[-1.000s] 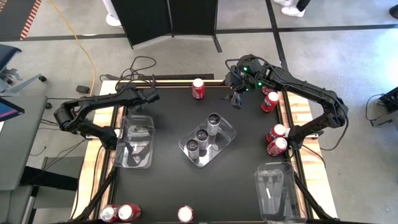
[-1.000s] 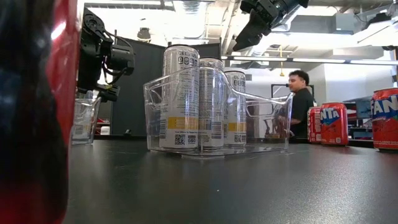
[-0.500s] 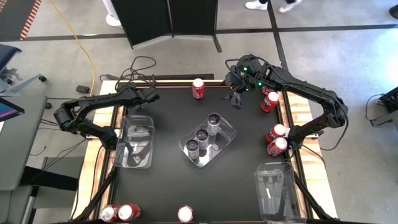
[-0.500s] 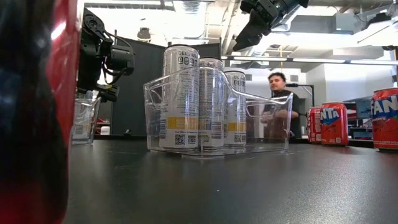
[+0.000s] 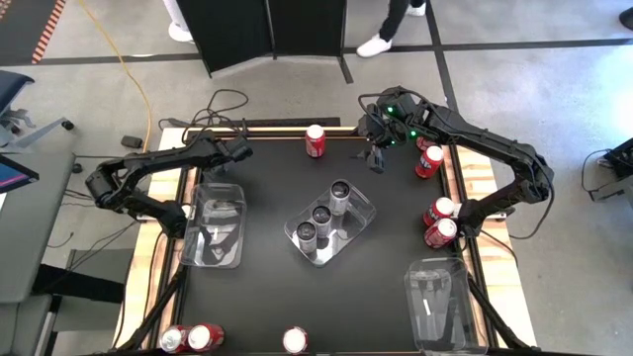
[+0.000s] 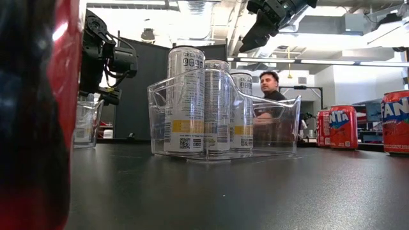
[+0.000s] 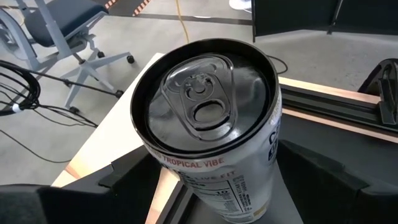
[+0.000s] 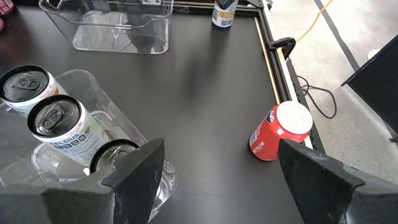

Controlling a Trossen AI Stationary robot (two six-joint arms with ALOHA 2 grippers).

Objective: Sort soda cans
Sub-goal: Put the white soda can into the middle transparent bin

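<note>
High view: the middle tray (image 5: 364, 212) holds three silver cans (image 5: 321, 214); a red can (image 5: 316, 140) stands beyond it. Right gripper (image 5: 377, 159) hovers near that red can. Left wrist view: left fingers (image 7: 323, 177) are open around a silver can (image 7: 214, 130). Right wrist view: right fingers (image 8: 140, 168) spread apart, empty.

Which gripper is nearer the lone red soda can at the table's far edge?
Right. The right gripper hangs open just beside the red can; the left gripper, around a silver can, is slightly farther.
</note>
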